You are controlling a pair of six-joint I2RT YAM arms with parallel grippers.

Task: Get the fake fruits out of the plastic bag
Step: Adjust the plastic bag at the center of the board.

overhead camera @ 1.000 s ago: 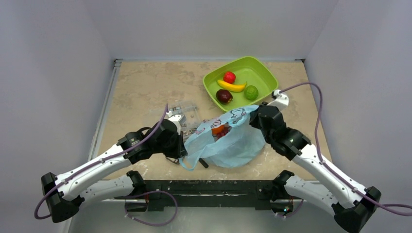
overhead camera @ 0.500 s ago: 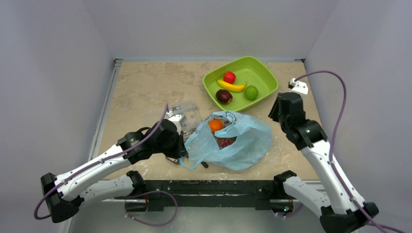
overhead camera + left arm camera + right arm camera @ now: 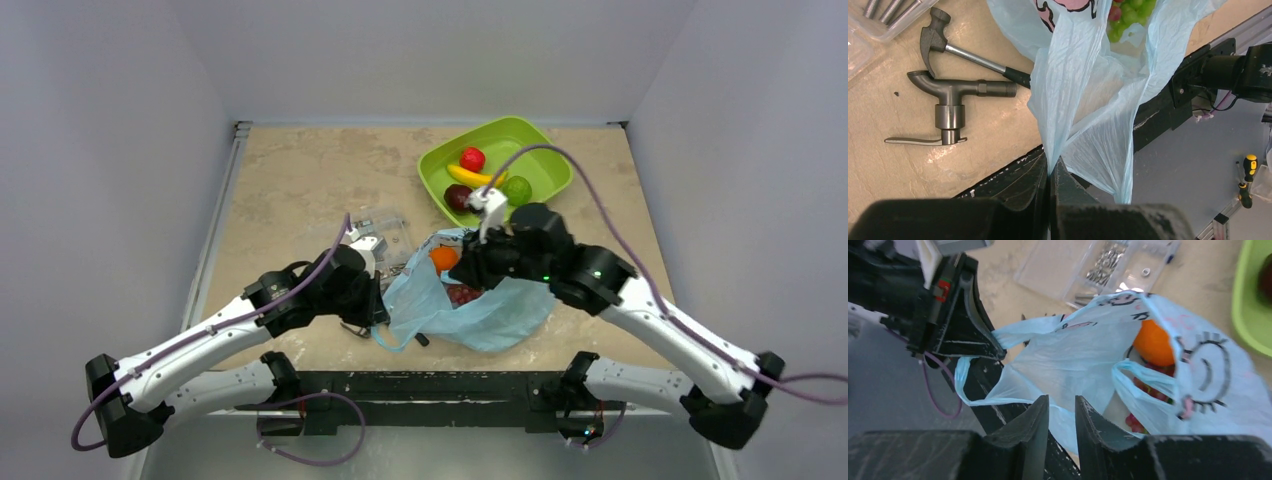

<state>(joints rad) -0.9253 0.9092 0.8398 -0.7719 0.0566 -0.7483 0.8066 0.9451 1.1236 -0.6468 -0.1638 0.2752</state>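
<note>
At the near edge of the surface (image 3: 300, 180), the left fingers (image 3: 1045, 172) are pressed together on a gathered fold of the bag (image 3: 490, 310). They pinch the thin film where a handle loop runs down. That hold seems meant to anchor the bag and draw one side of its mouth taut, so the other arm can reach in without dragging the whole thing along.

Just beside this grip lie a dark grey hammer (image 3: 970, 56) and a grey metal pipe fitting (image 3: 950, 97) with a flat lever. Both are matte and hard-edged, and neither belongs to the job.

The bag is pale blue, crinkly and half see-through, printed with cartoon faces in black and pink. It slumps on the surface with its mouth open upward. The right fingers (image 3: 1040, 410) hang over that mouth, slightly spread with nothing between them, apparently lining up for a pick.

Inside, a smooth round orange (image 3: 443, 258) sits highest and most exposed. Knobbly red grapes (image 3: 461, 294) lie beneath a loose handle strap, and green grapes (image 3: 1128, 12) show through the film. The orange looks the easiest target. The limp plastic around it could get caught in the grip along with the fruit.

Beyond the bag lies a clear plastic box of screws (image 3: 1098, 270), flat and shiny. Farthest back stands a lime-green tray (image 3: 545, 150), shallow with rounded corners. It holds a banana (image 3: 478, 179), a dark plum (image 3: 461, 198), a red fruit (image 3: 472, 158) and a green fruit (image 3: 517, 190), all glossy plastic. So the task looks partly done, with several fruits left in the bag.
</note>
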